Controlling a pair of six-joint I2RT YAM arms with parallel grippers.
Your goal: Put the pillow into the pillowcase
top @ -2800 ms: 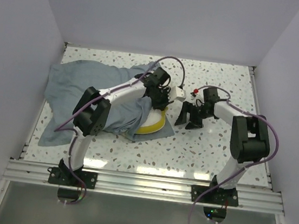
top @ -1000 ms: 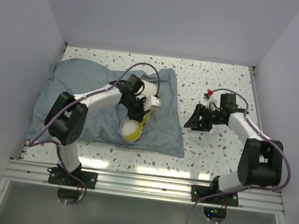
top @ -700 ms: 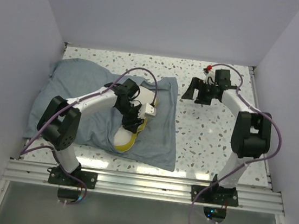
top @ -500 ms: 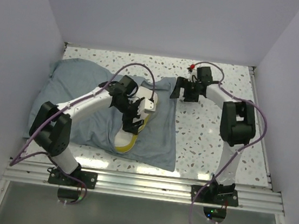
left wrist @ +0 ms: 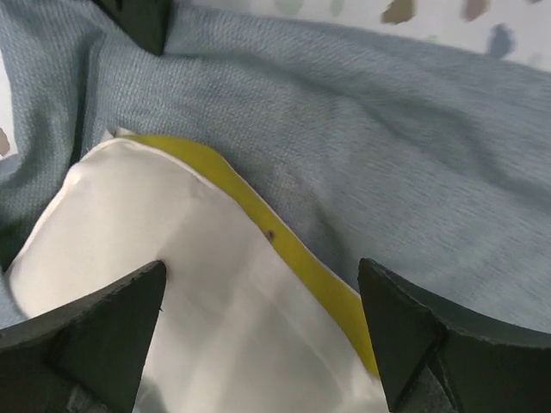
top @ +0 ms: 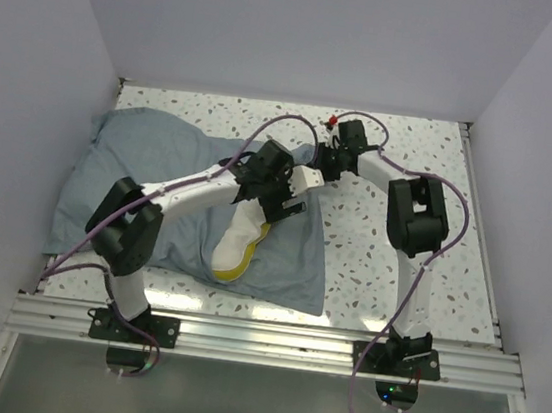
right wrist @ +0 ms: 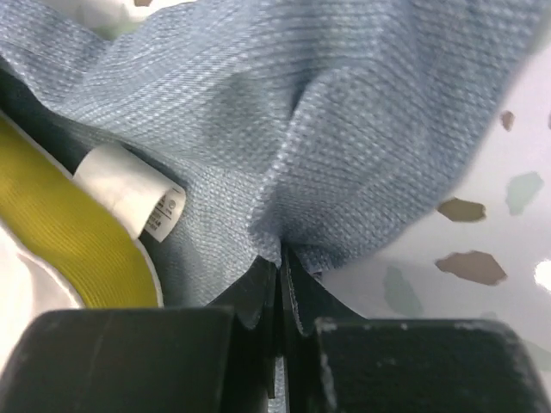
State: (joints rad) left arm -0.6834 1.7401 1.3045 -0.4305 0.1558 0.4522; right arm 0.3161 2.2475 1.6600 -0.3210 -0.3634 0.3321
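You get bright, even light from overhead in the top view: the pillowcase casts only a soft shadow, and pale glare patches sit on the bench along its near edge. In the right wrist view the pillowcase weave is sharp, while the dark fingers closest to the lens blur and the bench beyond the pillowcase washes out.
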